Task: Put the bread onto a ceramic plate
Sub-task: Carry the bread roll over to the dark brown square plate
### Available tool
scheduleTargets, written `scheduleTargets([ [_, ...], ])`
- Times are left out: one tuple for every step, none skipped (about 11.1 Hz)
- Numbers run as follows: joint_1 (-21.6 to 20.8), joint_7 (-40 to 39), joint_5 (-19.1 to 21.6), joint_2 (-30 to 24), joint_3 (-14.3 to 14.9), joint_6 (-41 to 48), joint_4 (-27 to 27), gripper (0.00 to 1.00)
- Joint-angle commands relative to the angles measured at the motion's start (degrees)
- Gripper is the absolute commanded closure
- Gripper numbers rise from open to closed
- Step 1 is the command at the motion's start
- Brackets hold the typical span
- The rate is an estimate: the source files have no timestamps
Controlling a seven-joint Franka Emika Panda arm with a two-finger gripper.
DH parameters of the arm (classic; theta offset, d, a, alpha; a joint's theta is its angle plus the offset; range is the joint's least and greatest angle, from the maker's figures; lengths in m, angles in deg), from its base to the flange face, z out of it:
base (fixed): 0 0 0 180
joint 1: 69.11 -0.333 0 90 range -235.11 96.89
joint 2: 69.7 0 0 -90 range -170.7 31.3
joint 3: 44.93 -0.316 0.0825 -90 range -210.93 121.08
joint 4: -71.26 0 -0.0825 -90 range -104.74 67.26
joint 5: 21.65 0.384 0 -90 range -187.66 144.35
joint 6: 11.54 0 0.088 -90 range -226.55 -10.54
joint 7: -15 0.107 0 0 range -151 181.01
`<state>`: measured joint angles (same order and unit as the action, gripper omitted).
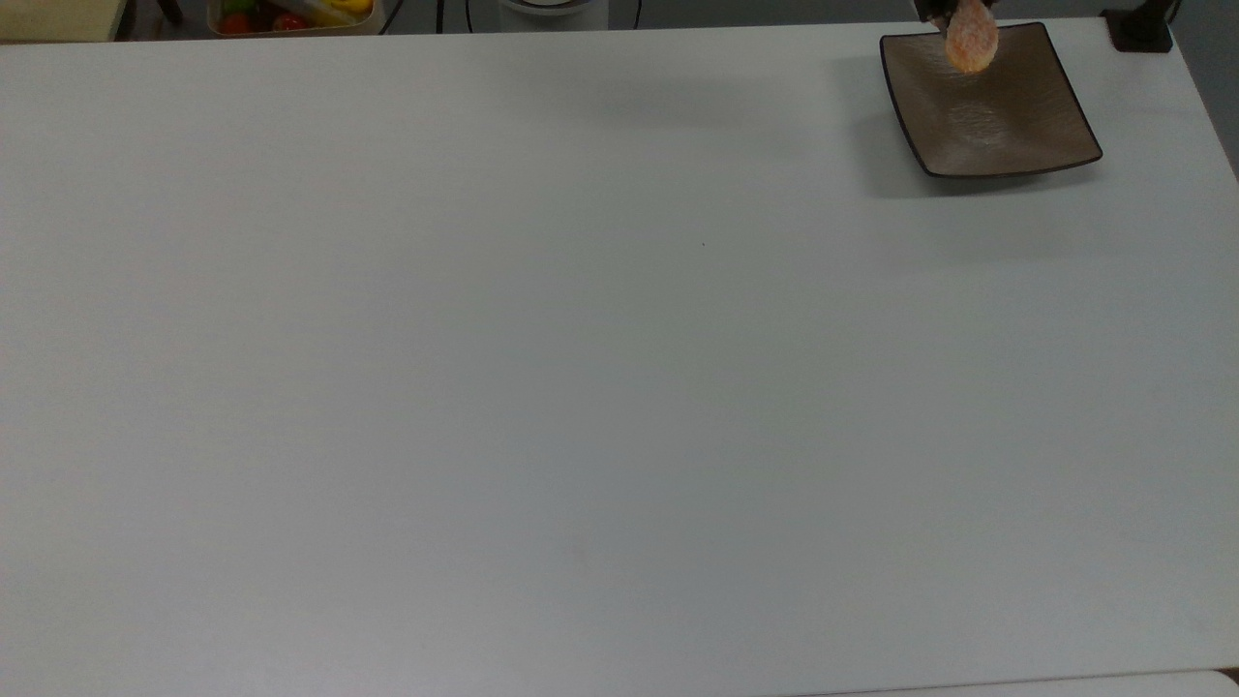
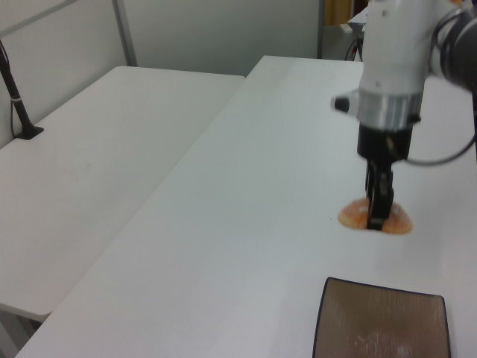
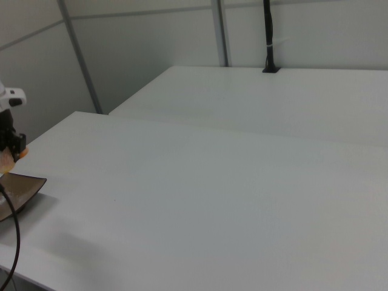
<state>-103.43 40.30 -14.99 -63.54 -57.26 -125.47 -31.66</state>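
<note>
The bread (image 1: 971,39), a small orange speckled bun, hangs in the air with my gripper (image 2: 378,212) shut on it. In the top view it overlaps the far edge of the ceramic plate (image 1: 1007,126), a square brown dish at the table's top right. The left view shows the bread (image 2: 354,218) above the table, just short of the plate (image 2: 384,321) at the bottom edge. At the right view's left edge, the gripper (image 3: 9,150) holds the bread (image 3: 6,162) over the plate (image 3: 21,189).
A box of colourful items (image 1: 290,15) sits beyond the table's far edge at the top view's left. A black post base (image 1: 1142,29) stands by the plate's corner. A second white table (image 2: 97,164) adjoins on the left view's left.
</note>
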Motion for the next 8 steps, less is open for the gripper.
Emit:
scheduleTargets([
  [-3.2,3.52,-3.06,5.77,-1.19,-6.72,-1.3,0.71],
  [-3.29,5.01,-3.5,7.87,-1.72,-8.92,-1.31,0.71],
  [-3.29,5.81,-4.37,9.11,-2.25,-9.99,-1.75,0.69],
  [-4.08,6.34,-4.82,10.26,-2.6,-11.22,-2.01,0.68],
  [-4.43,7.21,-4.91,11.05,-2.69,-12.97,-2.1,0.68],
  [-4.52,7.31,-5.0,12.19,-3.04,-13.86,-2.1,0.67],
  [-4.53,7.4,-4.91,13.07,-3.31,-14.65,-2.02,0.57],
  [-4.53,7.4,-5.0,13.69,-3.31,-15.88,-2.01,0.47],
])
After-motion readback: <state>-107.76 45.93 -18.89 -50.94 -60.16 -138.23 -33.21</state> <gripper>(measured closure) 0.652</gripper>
